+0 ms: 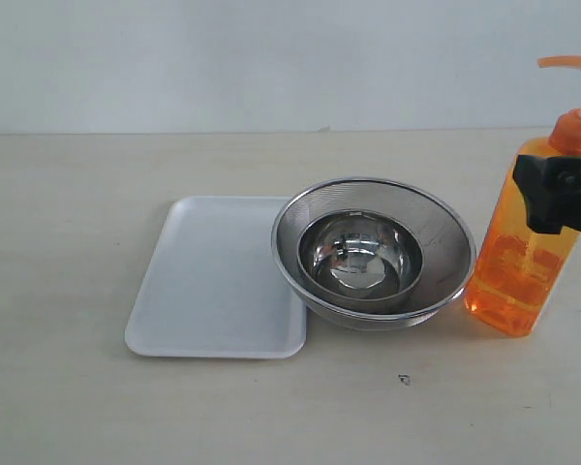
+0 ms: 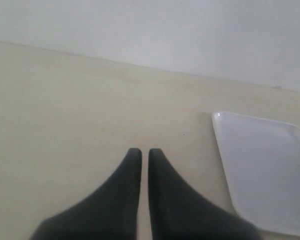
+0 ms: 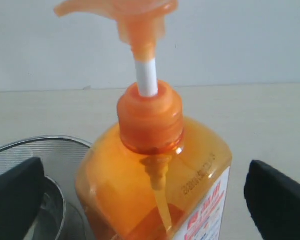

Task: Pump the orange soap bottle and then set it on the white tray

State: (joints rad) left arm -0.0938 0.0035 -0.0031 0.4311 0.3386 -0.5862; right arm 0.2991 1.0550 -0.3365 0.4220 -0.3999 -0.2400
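- Orange soap bottle [image 1: 523, 262] stands on the bench [image 1: 77, 407] — right end effector [image 3: 145, 172] released, fingers spread either side.
- Left end effector [image 2: 144, 152] clenched, empty — near the white tray [image 1: 213, 281].

We see the orange soap bottle [image 1: 511, 281] as clear, glossy plastic. The white tray [image 1: 213, 281] looks smooth and matt. The outer bowl [image 1: 445, 242] is fine steel mesh with a shiny rim; the inner bowl [image 1: 360, 254] is mirror-polished steel. The table [image 1: 77, 407] looks pale and matt, the left gripper [image 2: 141, 152] matt black.
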